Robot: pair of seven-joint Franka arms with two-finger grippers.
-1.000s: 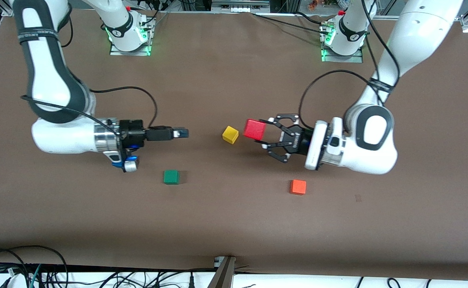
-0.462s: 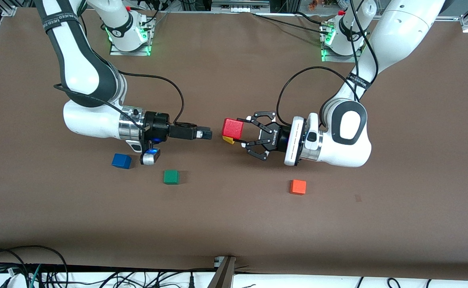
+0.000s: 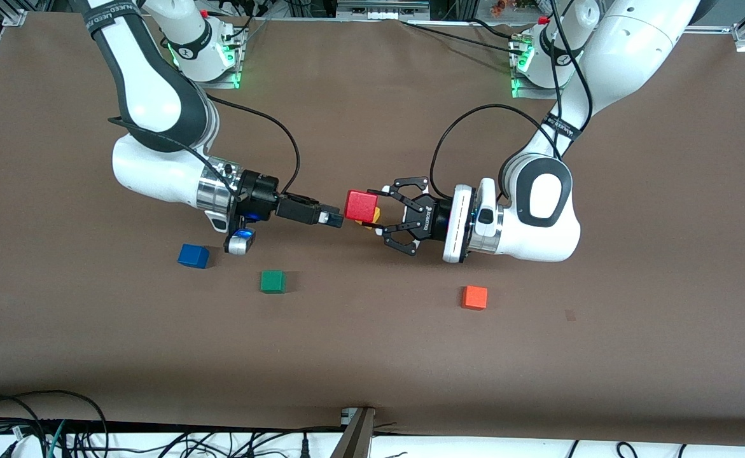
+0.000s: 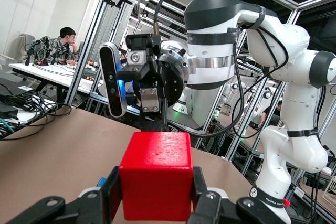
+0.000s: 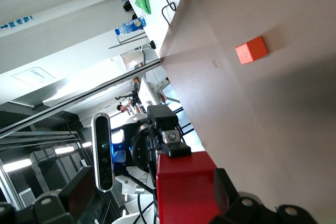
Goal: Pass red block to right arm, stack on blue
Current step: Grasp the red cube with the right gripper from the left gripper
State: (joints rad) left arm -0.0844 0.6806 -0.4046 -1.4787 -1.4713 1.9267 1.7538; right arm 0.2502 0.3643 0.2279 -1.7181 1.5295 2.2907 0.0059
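Left claw (image 3: 372, 211) grips the red block (image 3: 361, 205) aloft above the yellow cube (image 3: 375, 215), face outward for handover; right claw (image 3: 333, 219) just beside it (finger state unclear). Blue cube (image 3: 193, 256) waits on surface (image 3: 372, 343).

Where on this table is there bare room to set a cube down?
Bare brown table lies nearer the camera than the small green cube and orange cube. It is crowded mid-table, where the left claw holds the red cube up to the right claw.

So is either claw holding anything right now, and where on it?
The left claw pinches the small bright red cube by two opposite side faces. The right claw holds nothing.
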